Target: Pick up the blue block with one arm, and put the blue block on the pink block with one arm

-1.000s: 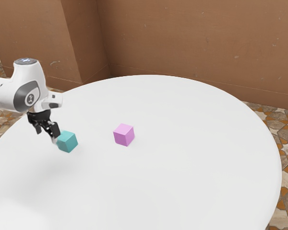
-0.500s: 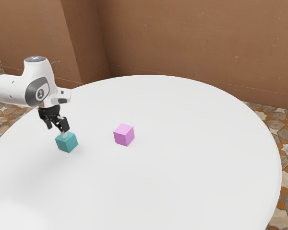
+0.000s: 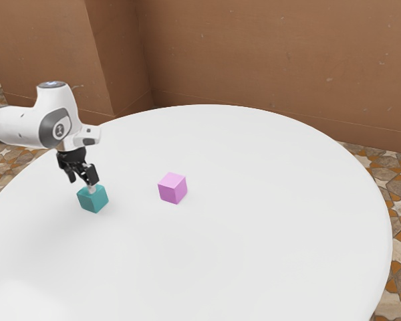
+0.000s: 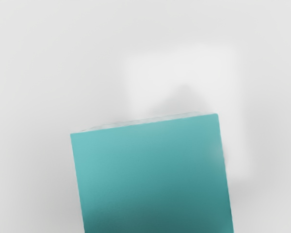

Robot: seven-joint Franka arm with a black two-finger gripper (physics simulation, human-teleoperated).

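The blue block (image 3: 93, 199), a teal cube, rests on the white round table (image 3: 254, 200) toward the exterior view's left. My gripper (image 3: 85, 184) hangs directly over it, open, its black fingers spread and their tips down at the block's top edge. I cannot tell whether they touch it. The wrist view has the blue block (image 4: 155, 174) large and close under my hand. The pink block (image 3: 172, 188) stands alone on the table, roughly two block widths to the exterior view's right of the blue one.
Brown walls stand behind the table, and a patterned tile floor surrounds it. The table's curved rim (image 3: 381, 221) runs along the exterior view's right.
My hand has moved from beside the blue block, at its left, to right above it, and has come down slightly. Neither block has moved.
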